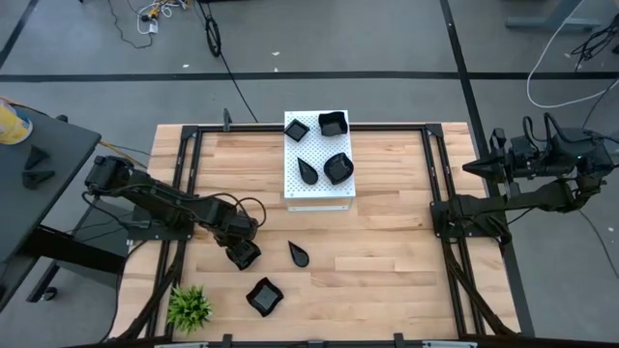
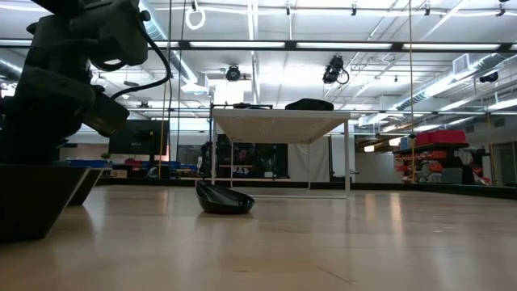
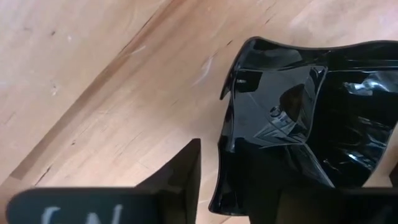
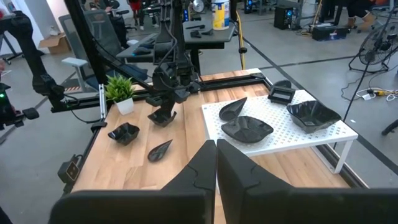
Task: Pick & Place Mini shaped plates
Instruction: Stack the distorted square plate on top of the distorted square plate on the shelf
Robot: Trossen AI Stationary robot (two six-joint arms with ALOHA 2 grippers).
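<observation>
We see the left gripper (image 1: 242,254) down at the wooden table (image 1: 387,242), off the white perforated rectangular board (image 1: 319,193), on the side towards the small green plant (image 1: 190,306). It sits right at a glossy black angular dish (image 3: 280,118), which shows in the right half of the left wrist view. We cannot tell whether the gripper has closed on this dish or only stands around it. The dish rests on the wood.

Two more dishes lie on the table on that same side of the board. A glossy black teardrop dish (image 1: 300,254) lies just beside the left gripper, between it and the line of the board's middle. A glossy black polygonal dish (image 1: 263,296) lies farther from the board, near the plant.

On the board itself we count four dishes. A small black square dish (image 1: 296,130) and a larger black squarish dish (image 1: 333,123) sit at the board's far edge. A second black teardrop dish (image 1: 308,170) and a black rounded wavy dish (image 1: 338,168) sit side by side nearer its middle.

The right gripper (image 4: 216,146) waits well apart from the board, out at the table's right edge. Its fingers are pressed together with nothing between them.
</observation>
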